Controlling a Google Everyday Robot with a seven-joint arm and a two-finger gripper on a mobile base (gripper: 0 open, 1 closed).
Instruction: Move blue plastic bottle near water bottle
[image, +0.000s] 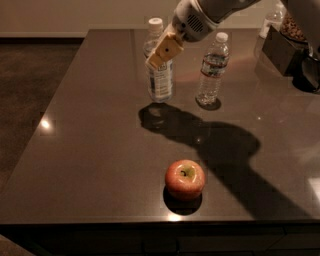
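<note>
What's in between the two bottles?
Only bare table lies between the blue plastic bottle and the water bottle, in the camera view. The gripper holds the blue one.

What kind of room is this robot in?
Probably a kitchen or break room: a dark countertop holds an apple and a water bottle, and the gripper grips the blue plastic bottle toward its far side.

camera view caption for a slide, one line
The gripper holds the blue plastic bottle just above the dark table, beside the water bottle; an apple sits nearer the camera.
</note>
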